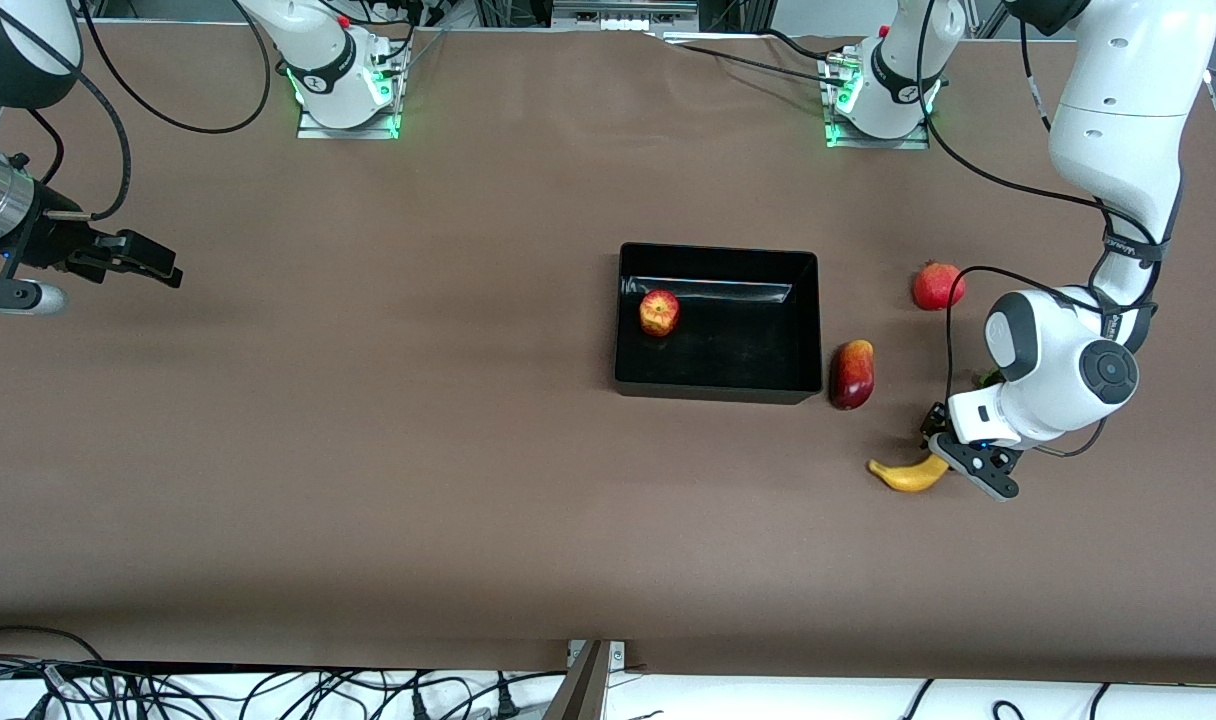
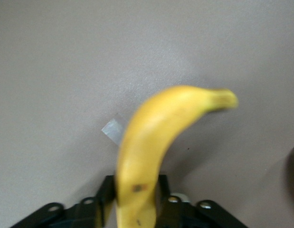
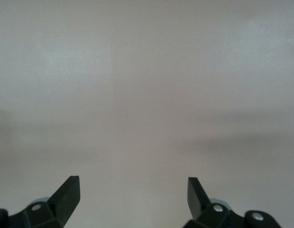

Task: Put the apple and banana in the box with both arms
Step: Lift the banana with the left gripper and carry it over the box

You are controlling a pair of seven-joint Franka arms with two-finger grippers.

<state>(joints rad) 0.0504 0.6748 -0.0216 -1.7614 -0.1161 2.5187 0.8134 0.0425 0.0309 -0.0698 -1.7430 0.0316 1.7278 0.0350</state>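
The small round red apple with yellow patches (image 1: 659, 313) lies inside the rectangular glossy black open-top box (image 1: 716, 383), in the box's corner nearest the robots' bases and toward the right arm's end; the box sits on the brown table (image 1: 368, 450) around the middle of its width, somewhat toward the left arm's end. The curved all-yellow banana (image 1: 908, 474) is near the left arm's end of the table, nearer to the front camera than the box, and the left gripper (image 1: 953, 455) is closing around one end of it; in the left wrist view the banana (image 2: 151, 152) juts out from between the black fingers (image 2: 105, 190) over bare tabletop with a small pale scrap (image 2: 113, 129) lying on it. An elongated dark red and orange mango (image 1: 852, 374) lies just beside the box's wall toward the left arm's end, and a plain red round fruit with a crown tip (image 1: 937, 286) sits farther from the camera than the mango. The right gripper (image 1: 148, 262) waits over the table edge at the right arm's end, its fingers (image 3: 66, 194) spread wide and holding nothing.
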